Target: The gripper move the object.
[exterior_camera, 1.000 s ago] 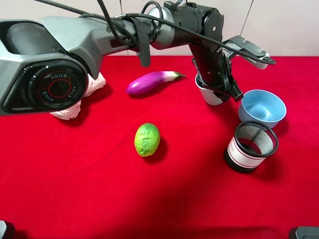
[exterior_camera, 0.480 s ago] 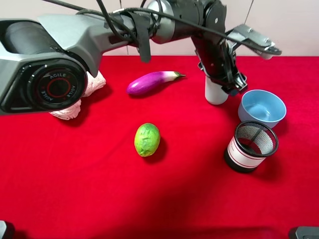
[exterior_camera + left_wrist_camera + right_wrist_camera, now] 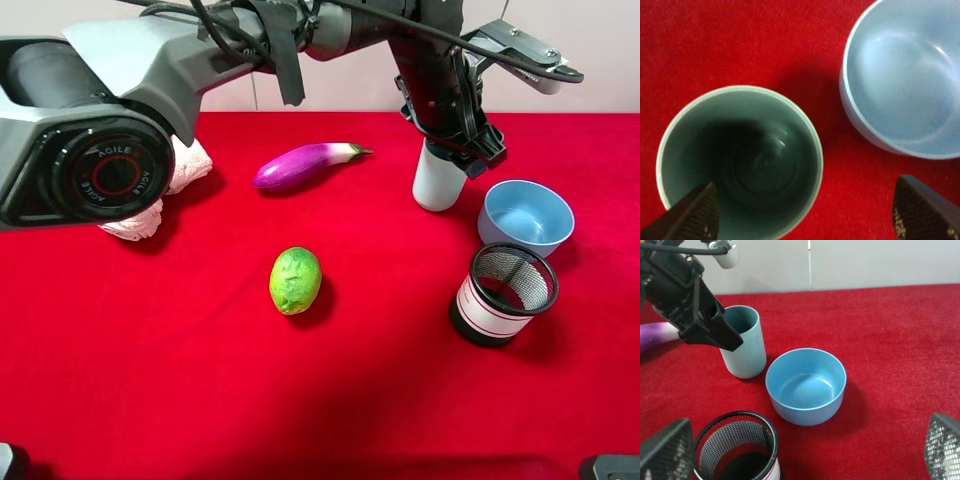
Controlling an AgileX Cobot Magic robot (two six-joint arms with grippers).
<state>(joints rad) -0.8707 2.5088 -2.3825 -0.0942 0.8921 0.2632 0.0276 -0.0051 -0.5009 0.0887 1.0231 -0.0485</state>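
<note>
The pale blue-green tumbler cup (image 3: 437,186) stands upright on the red cloth, just left of the light-blue bowl. My left gripper (image 3: 470,148) hangs open right above it, fingers clear of its walls. In the left wrist view I look straight down into the cup's dark teal inside (image 3: 740,160), and the gripper (image 3: 807,214) has its two dark fingertips wide apart. The right wrist view shows the cup (image 3: 745,347) with the left gripper (image 3: 715,331) over its rim. My right gripper (image 3: 805,450) is open and empty, high above the table.
A light-blue bowl (image 3: 525,215) sits right of the cup, and a black mesh cup (image 3: 503,293) with a white band stands in front of it. A purple eggplant (image 3: 300,165) lies to the cup's left, and a green fruit (image 3: 295,280) is mid-cloth. A pink object (image 3: 160,200) is far left.
The cup was tilted in the left gripper, then came upright on the cloth. The left gripper has let go and risen above it.
</note>
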